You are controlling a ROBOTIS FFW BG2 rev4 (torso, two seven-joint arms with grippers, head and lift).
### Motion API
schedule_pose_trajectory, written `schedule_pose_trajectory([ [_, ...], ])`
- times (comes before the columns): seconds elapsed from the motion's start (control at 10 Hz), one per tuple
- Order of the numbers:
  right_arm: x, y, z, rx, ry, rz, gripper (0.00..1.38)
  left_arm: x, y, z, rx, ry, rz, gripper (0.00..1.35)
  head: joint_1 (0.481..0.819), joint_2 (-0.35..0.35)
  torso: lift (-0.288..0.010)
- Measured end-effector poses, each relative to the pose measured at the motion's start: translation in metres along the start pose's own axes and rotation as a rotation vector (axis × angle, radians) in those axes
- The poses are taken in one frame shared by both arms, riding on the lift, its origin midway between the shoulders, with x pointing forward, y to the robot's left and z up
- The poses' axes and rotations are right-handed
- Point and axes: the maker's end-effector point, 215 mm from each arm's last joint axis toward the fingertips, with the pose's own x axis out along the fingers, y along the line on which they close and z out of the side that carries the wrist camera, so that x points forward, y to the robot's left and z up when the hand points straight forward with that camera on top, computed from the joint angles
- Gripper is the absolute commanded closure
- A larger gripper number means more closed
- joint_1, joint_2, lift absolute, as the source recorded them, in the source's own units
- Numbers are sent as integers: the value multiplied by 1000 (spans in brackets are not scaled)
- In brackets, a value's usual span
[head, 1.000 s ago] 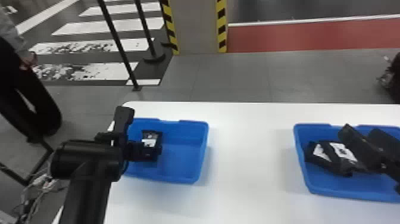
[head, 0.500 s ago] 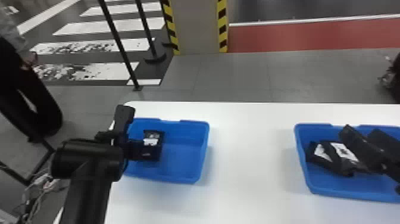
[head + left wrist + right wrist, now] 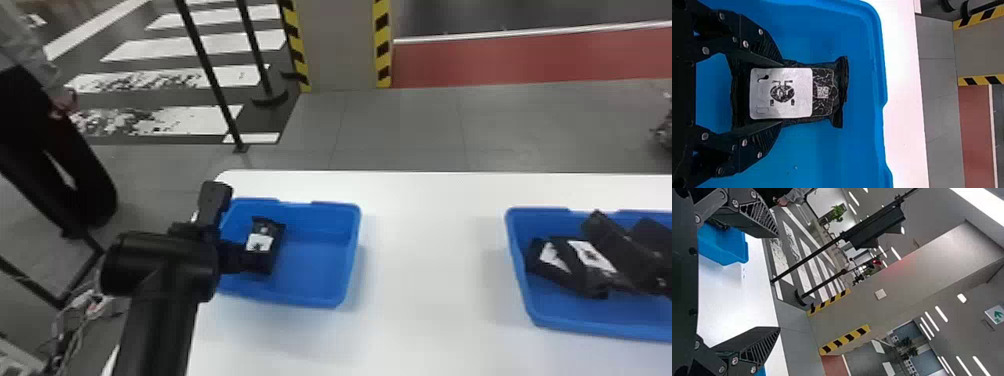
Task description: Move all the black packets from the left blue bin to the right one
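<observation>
My left gripper (image 3: 240, 257) is low in the left blue bin (image 3: 350, 250), at its left side. It is closing on a black packet (image 3: 275, 250) with a white label. In the left wrist view, the fingers of my left gripper (image 3: 782, 94) are at the two long sides of the packet (image 3: 822, 107); its far end sticks out beyond them. Over the right blue bin (image 3: 525, 305), my right gripper (image 3: 620, 219) is parked well above several black packets (image 3: 545, 277). My right gripper (image 3: 779, 282) stands open in the right wrist view, nothing between its fingers.
Both bins stand on the white table (image 3: 430, 280), with a wide strip of tabletop between them. The left bin's blue wall (image 3: 879, 58) rises just past the packet's far end. Cables (image 3: 85, 310) hang beyond the table's left edge.
</observation>
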Motion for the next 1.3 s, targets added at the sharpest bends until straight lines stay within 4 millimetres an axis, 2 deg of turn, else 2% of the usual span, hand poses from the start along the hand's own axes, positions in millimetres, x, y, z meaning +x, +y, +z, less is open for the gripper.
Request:
schedule_pose_trajectory([
  [0.1,0,0,-1,7,1,4,196,0,4,-2,1,6,14,923,695,234,-110],
  [0.2,0,0,-2,9,2,5,197,0,7,-6,-5,11,21,1082,695,240,-110],
  [0.5,-1,0,-4,11,5,4,197,0,12,-5,16,-5,35,1204,695,246,-110],
  [0.7,-1,2,-3,11,4,11,197,-3,4,-3,54,-66,2,1204,695,243,-110],
  [0.8,-1,4,-3,10,4,19,199,-22,-6,5,75,-113,-22,1204,695,235,-110],
  [0.9,-1,8,-2,9,2,31,197,-58,-22,18,103,-178,-47,1204,695,225,-110],
  [1.1,-1,18,2,0,-3,51,196,-139,-65,46,180,-319,-109,1204,695,194,-110],
  [1.2,1,24,3,-4,-5,64,196,-162,-89,59,218,-368,-154,1204,695,170,-110],
  [1.3,7,30,4,-2,-7,86,196,-169,-113,69,252,-399,-195,1204,695,142,-110],
])
